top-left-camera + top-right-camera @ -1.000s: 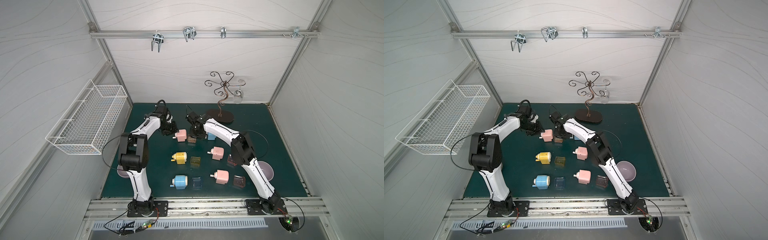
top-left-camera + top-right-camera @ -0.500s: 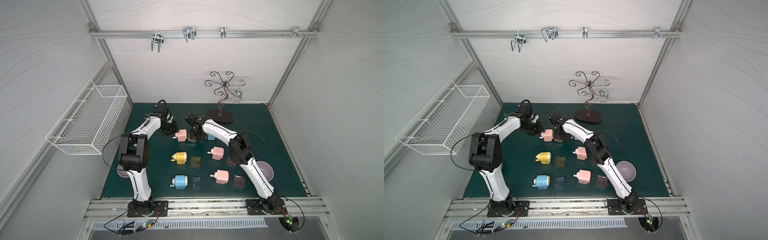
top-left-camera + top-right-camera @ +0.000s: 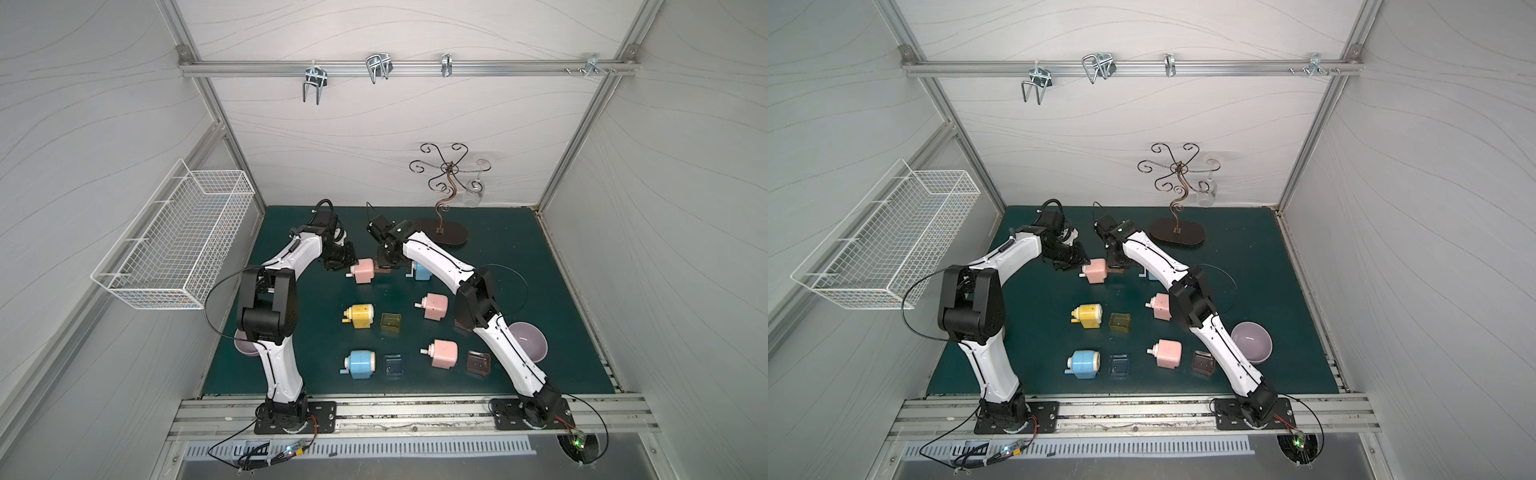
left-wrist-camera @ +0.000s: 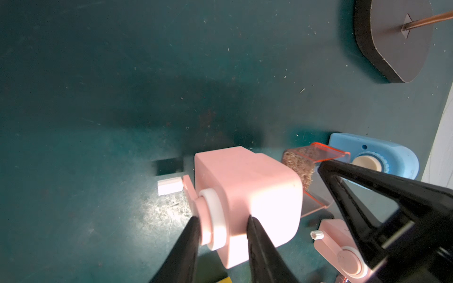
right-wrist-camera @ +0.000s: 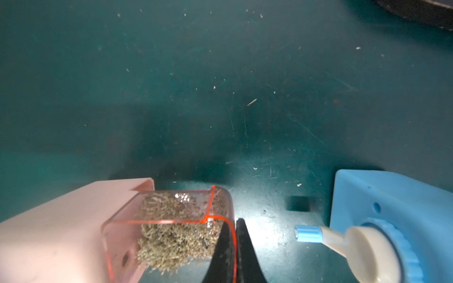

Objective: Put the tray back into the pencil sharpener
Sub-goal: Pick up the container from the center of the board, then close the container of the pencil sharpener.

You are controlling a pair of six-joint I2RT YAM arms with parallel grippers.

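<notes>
Insertion looks under way; the tray (image 5: 159,221), full of shavings, sits part-way in the pink sharpener (image 4: 257,191), just below and left of centre of both top views; the left fingers (image 4: 183,252) clamp the sharpener's crank hub; the right fingers (image 5: 246,257) pinch the tray's outer wall; next, probably a straight, level push home; since a second ago the right elbow has swung leftward, the sharpener unmoved.

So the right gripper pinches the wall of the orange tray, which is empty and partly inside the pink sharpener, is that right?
Not empty: the right wrist view shows the orange tray holding pencil shavings. The rest holds: the right gripper pinches its wall, and it sits partly inside the pink sharpener.
</notes>
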